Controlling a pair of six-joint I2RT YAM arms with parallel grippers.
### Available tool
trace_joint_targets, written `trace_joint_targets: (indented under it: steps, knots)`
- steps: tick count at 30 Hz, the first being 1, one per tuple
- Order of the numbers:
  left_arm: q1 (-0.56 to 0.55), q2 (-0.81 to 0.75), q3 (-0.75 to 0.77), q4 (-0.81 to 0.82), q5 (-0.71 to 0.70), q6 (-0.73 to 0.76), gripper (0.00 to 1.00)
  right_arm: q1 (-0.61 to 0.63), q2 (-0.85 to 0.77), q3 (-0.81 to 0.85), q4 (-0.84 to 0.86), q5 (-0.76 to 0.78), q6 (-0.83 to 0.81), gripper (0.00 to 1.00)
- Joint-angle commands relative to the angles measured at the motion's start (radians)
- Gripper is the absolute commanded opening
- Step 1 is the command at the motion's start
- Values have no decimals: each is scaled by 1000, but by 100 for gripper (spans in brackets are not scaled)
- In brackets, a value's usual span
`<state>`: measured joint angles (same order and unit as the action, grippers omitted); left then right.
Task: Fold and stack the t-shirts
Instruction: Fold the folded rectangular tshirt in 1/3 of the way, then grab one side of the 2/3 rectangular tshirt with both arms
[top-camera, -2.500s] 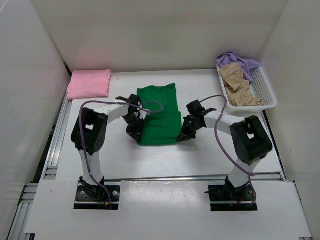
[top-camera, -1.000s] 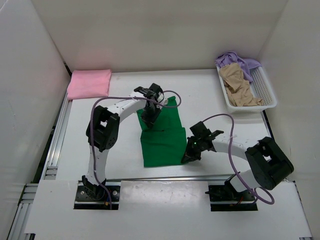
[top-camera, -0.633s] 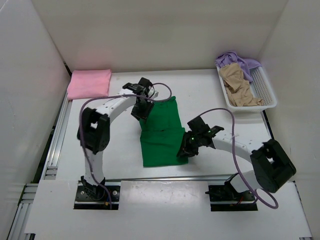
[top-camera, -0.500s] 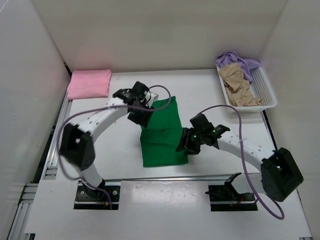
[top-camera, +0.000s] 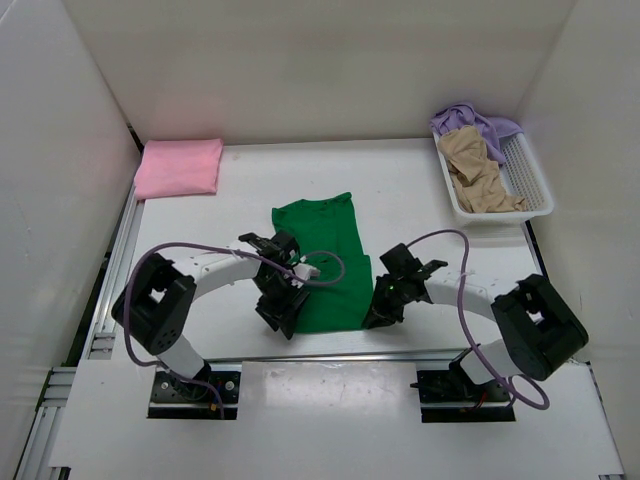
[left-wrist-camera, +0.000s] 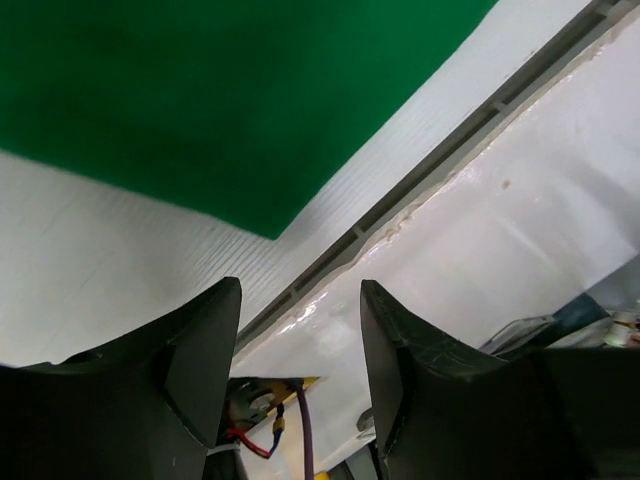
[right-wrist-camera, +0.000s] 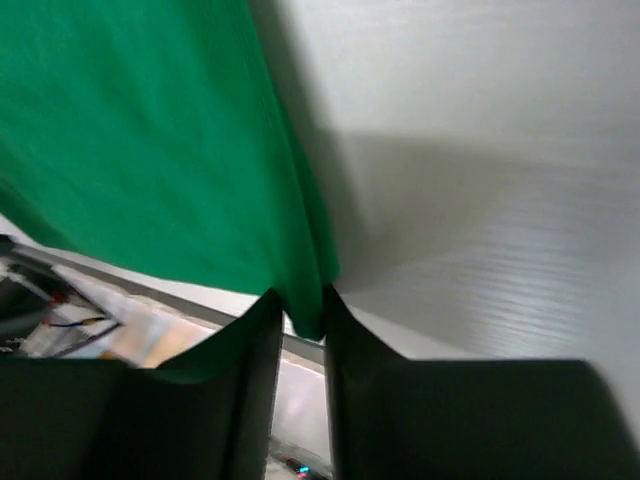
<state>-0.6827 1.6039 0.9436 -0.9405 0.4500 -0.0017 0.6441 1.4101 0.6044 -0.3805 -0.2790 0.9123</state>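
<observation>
**A:** What lies on the worktop, and why there?

**B:** The green shirt is mid-worktop, spread flat with its collar at the far end and its hem nearest the arms. It looks partly folded, narrow and long. I judge it is laid out that way so the near edge can be lifted and carried over.

**A:** And the pink shirt?

**B:** It is folded into a neat square in the far-left corner, well apart from the green one. Probably the base of the stack.

**A:** What are the arms doing?

**B:** Each is at a near corner of the green shirt. The right end effector is narrow, and its wrist view shows the green hem pinched between the fingers. The left end effector stands wide and holds nothing. Its fingers sit apart, with the cloth corner just ahead of them. A two-corner lift needs both to grip, so the left one is not ready.

**A:** Any containers?

**B:** One white basket at the far right. The tan shirt is crumpled inside it. The lavender shirt is bunched at the far end and spills over the rim. Both are unfolded.
</observation>
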Motion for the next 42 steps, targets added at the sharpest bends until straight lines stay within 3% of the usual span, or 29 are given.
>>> trace_joint_targets:
  steps: [1, 2, 6, 10, 13, 18, 24, 25, 27, 30, 36, 42]
  knots:
    - [3, 0, -11, 69, 101, 2, 62, 21, 36, -44, 130, -2, 49, 18]
    - [12, 14, -11, 69, 101, 2, 62, 38, 47, -45, 144, -14, 62, 11]
    - [35, 27, -2, 69, 0, 2, 60, 92, 38, -35, 155, -14, 92, 3]
    - [109, 27, -26, 78, -14, 2, 60, 103, 13, -45, 155, 8, 117, 3]
    - [129, 27, -12, 56, -118, 2, 55, 103, 3, -54, 144, 8, 117, 3]
    - [129, 50, -34, 46, 47, 2, 60, 103, -6, -54, 144, 8, 108, 3]
    - [129, 122, -25, 68, 79, 2, 60, 103, -7, -54, 144, 8, 108, 3]
    - [117, 131, -25, 68, 79, 2, 58, 103, -7, -54, 144, 8, 108, 3]
    - [106, 152, -16, 77, 56, 2, 44, 103, -7, -54, 144, 8, 108, 3]
    - [106, 182, 14, 65, 27, 2, 13, 103, -7, -43, 123, 8, 108, 2]
    - [106, 87, 46, 23, -62, 2, 10, 112, -82, 47, -21, 81, 57, 0]
    - [97, -129, 104, -63, -234, 2, 10, 134, -215, 123, -230, 90, 22, 0]
